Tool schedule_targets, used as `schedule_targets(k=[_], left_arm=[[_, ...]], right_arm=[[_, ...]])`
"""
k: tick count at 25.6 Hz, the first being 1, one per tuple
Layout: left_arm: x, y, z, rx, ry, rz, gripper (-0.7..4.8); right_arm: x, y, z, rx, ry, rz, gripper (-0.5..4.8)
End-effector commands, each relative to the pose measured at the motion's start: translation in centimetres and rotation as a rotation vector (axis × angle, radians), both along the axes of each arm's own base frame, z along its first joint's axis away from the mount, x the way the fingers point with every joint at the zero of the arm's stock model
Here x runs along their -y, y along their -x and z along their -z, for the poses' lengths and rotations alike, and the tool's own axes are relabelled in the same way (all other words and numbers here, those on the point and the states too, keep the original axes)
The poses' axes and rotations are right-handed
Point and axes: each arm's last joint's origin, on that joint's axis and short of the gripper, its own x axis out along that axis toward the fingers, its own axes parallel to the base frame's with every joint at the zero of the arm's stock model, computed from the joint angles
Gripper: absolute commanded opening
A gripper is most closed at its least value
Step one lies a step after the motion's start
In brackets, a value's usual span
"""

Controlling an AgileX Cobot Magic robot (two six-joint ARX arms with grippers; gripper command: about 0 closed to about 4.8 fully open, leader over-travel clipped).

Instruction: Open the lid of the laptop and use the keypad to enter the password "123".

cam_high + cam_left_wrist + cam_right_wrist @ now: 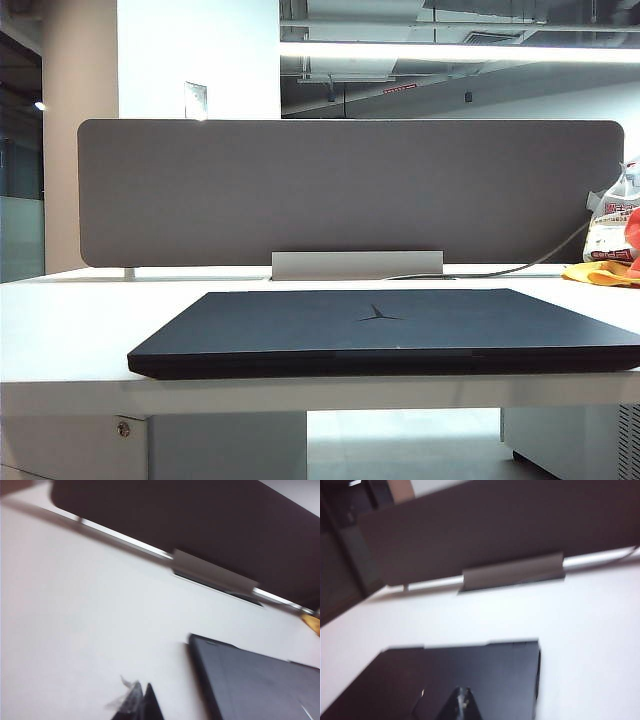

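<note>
The laptop (385,332) lies closed and flat on the white desk, its matte blue-black lid (300,322) up with the Y-shaped emblem (379,315) showing. The keypad is hidden under the lid. Neither gripper appears in the exterior view. In the left wrist view my left gripper (141,690) is shut, tips together, over bare desk beside the laptop's (255,680) side edge. In the right wrist view my right gripper (463,694) is shut with nothing in it, above the lid (485,672) around the middle of its width.
A grey rounded-corner divider (350,190) stands behind the laptop on a metal foot (356,265). A cable (520,268), a plastic bag (612,225) and a yellow cloth (603,272) lie at the far right. The white desk (80,330) runs to a front edge.
</note>
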Motion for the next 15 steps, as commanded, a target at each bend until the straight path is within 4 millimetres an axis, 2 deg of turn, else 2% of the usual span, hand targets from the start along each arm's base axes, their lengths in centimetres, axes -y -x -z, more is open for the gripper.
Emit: schedule_targets(k=[1, 5, 8, 15], left_arm=[[0.1, 0.2, -0.5, -0.020, -0.007, 0.034, -0.03], [0.2, 0.8, -2.1, -0.034, -0.067, 0.036, -0.03], [0.3, 1.4, -4.0, 0.002, -0.068, 0.040, -0.03], [0.7, 3.3, -8.8, 0.035, -0.066, 0.115, -0.03]], right_arm=[[0.1, -0.1, -2.1, -0.036, -0.007, 0.052, -0.05], [0.2, -1.5, -4.1, -0.111, -0.005, 0.051, -0.05], [0.1, -3.3, -5.1, -0.192, -0.006, 0.031, -0.05], [-0.9, -6.7, -6.3, -0.340, -0.022, -0.114, -0.05]])
